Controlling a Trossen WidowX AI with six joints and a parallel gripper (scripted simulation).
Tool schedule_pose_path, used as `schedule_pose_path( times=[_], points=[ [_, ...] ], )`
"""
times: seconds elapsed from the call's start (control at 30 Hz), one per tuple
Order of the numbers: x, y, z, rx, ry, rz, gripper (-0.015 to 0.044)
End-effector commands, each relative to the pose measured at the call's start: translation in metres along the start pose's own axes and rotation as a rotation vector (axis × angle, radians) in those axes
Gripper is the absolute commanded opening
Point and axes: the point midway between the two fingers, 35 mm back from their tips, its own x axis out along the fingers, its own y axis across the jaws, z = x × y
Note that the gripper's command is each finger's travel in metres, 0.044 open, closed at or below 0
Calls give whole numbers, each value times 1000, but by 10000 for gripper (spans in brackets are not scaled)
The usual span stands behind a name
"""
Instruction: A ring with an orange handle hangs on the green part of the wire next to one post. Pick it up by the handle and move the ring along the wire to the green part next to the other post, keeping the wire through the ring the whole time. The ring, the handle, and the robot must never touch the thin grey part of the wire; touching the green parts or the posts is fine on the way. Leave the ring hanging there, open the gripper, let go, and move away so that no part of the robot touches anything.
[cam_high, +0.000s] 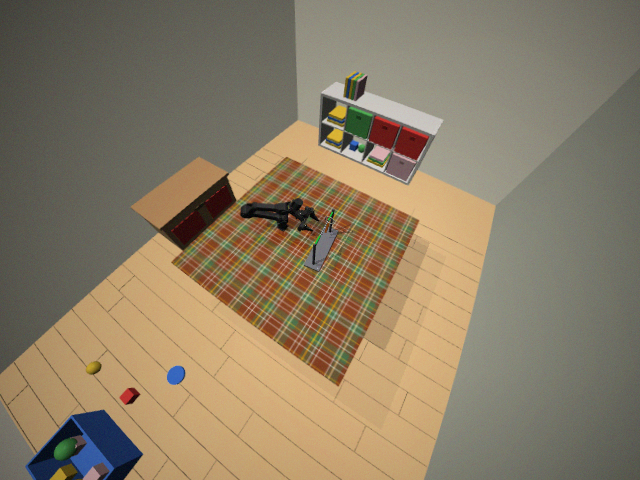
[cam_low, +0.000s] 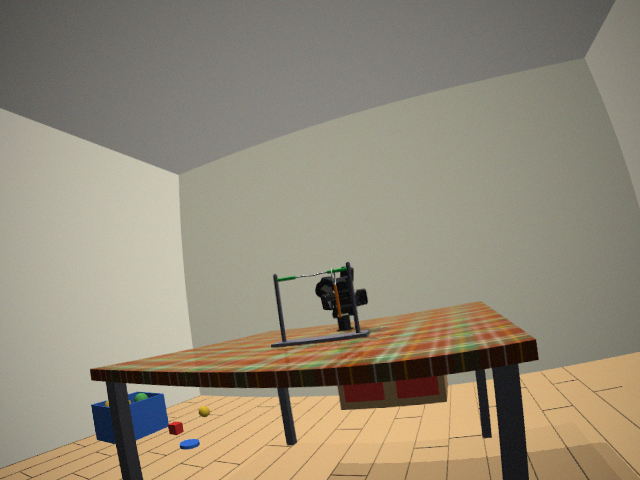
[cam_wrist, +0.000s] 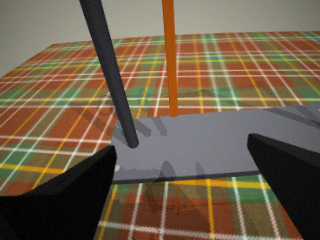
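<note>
The ring hangs on the green part of the wire beside the right post in the exterior view. Its orange handle points down, its lower end above the grey base. My gripper is wide open and empty. It is on the arm's side of the wire, with the handle ahead of and between its fingertips in the wrist view, apart from them. The other green part is beside the left post. The ring is outside the wrist view.
The thin grey wire runs between the green parts. In the wrist view the near post stands just left of the handle, beyond the left finger. The stand rests on a plaid table. A shelf and a cabinet are far off.
</note>
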Motion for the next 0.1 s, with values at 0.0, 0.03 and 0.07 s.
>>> schedule_pose_path(
  times=[0.0, 0.03, 0.07],
  points=[
    [-1, 0, 2, 5, -5, -2, 440],
    [-1, 0, 2, 5, -5, -2, 440],
    [-1, 0, 2, 5, -5, -2, 440]
  ],
)
